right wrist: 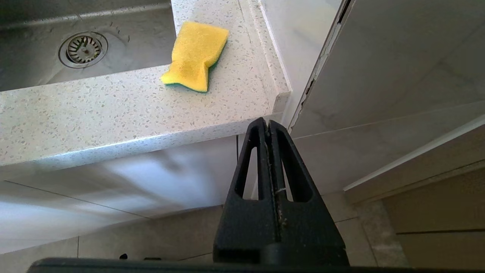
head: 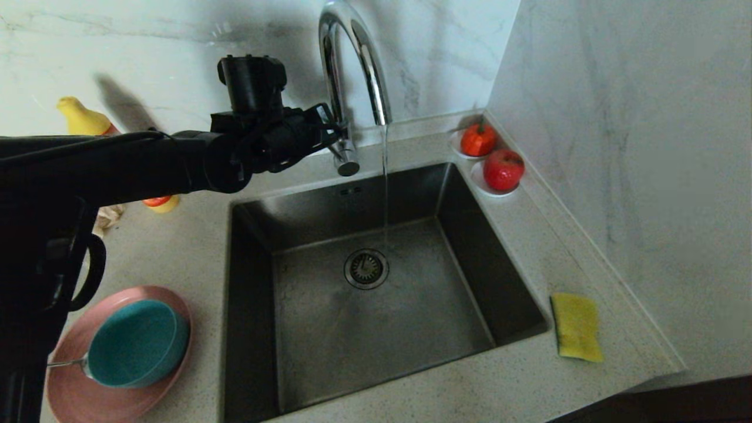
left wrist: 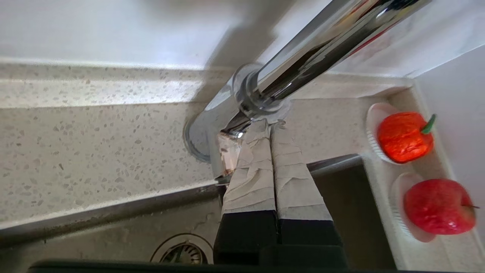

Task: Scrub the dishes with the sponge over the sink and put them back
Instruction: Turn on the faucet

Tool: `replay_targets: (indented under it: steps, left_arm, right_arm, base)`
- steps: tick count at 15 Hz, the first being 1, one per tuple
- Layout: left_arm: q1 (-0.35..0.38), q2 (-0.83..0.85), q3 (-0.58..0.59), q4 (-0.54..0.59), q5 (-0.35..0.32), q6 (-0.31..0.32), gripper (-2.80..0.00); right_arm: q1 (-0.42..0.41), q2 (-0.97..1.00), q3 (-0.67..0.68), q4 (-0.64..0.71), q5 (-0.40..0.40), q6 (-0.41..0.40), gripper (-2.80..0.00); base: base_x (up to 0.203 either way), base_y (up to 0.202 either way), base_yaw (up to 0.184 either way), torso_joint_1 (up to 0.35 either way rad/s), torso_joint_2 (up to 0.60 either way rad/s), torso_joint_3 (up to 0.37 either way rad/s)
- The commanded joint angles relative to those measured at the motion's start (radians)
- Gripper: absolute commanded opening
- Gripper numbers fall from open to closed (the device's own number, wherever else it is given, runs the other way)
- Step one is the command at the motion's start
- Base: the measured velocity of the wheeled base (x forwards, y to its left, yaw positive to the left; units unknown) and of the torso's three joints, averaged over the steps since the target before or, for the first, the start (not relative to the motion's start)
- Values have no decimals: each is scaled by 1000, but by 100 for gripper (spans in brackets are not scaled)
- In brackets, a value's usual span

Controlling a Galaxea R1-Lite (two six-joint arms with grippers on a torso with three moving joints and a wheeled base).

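Left wrist view shows my left gripper (left wrist: 269,125) with its taped fingers pressed together, tips right at the base of the tap (left wrist: 265,87), beside the tap's short lever; I cannot tell whether they touch it. In the head view my left arm reaches across the counter's rear edge to that same spot, the gripper (head: 332,126) level with the lever. A thin stream of water (head: 385,176) falls from the spout into the sink (head: 294,235) and lands just behind the drain (head: 366,268).

My right gripper (right wrist: 268,127) hangs below the counter's front edge, near its right corner, fingers closed on nothing, with floor tiles behind it.

The sponge (head: 576,326) lies yellow face up on the counter (head: 499,382) to the right of the sink, near the front right corner; the right wrist view shows its green pad (right wrist: 189,88) underneath.

On the counter left of the sink, near the front edge, the pink plate (head: 76,393) carries the teal bowl (head: 138,343) and the spoon (head: 67,363), whose handle pokes out from under the bowl.

In the rear right corner two saucers hold a pepper (head: 478,140) and an apple (head: 503,169). A yellow bottle (head: 82,117) stands at the rear left, partly behind my arm.
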Motion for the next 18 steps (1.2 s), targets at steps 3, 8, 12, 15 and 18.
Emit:
replay_targets:
  steps: [3,8,12,15,18]
  left_arm:
    - [0,-9,0,2,1,-4,-280]
    - [-1,-29,39,13,-4,-8,-280]
    - [0,-49,83,9,-70,-3,-280]
    - [0,-48,89,7,-68,4,-280]
    - [2,-54,122,-1,-67,42,-280]
  right_arm:
    - [0,0,0,0,0,0,-280]
    - [0,0,0,0,0,0,-280]
    - [0,0,0,0,0,0,-280]
    - [0,0,0,0,0,0,-280]
    - [0,0,0,0,0,0,-280]
  base:
    - [0,0,0,0,0,0]
    - [0,0,0,0,0,0]
    - [0,0,0,0,0,0]
    - [0,0,0,0,0,0]
    - [0,0,0,0,0,0]
